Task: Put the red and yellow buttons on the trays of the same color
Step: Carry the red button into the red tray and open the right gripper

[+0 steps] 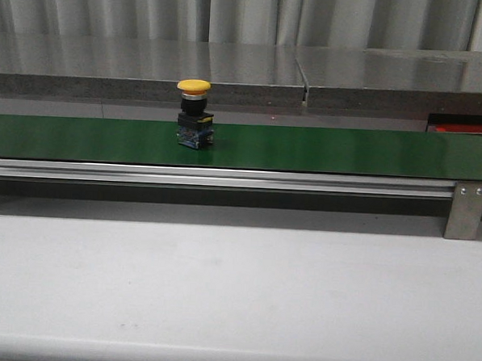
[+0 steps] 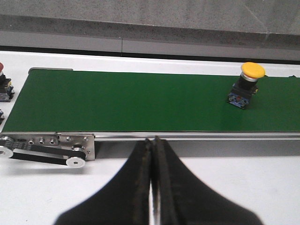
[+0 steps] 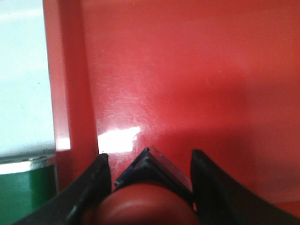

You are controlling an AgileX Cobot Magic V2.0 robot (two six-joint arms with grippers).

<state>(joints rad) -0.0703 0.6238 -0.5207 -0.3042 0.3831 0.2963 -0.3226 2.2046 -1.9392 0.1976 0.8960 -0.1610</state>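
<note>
- We took the green belt (image 1: 307, 148) as our landmark; it ran across the front view on a silver rail, with pale table (image 1: 235, 293) on our side of it.
- A yellow button (image 1: 193, 113) stood upright on the belt, left of the belt's middle in the front view, its yellow cap on top of a dark body with a blue base.
- Our left gripper (image 2: 153, 154) hung over the pale table just short of the belt's near rail, fingers pressed together with only a thin seam between them and nothing held.
- Beyond the belt's left end, at the edge of the left wrist view, we saw a red-capped button (image 2: 3, 84) cut off by the frame.
- Our right gripper (image 3: 146, 187) was over the red tray (image 3: 197, 79), which lay just beside the belt's end; a strip of green showed next to the tray's raised edge.
- Between its spread fingers (image 3: 91, 192) sat a red button (image 3: 140, 206), dark-red cap nearest the camera; we could not tell whether the pads touched it.
</note>
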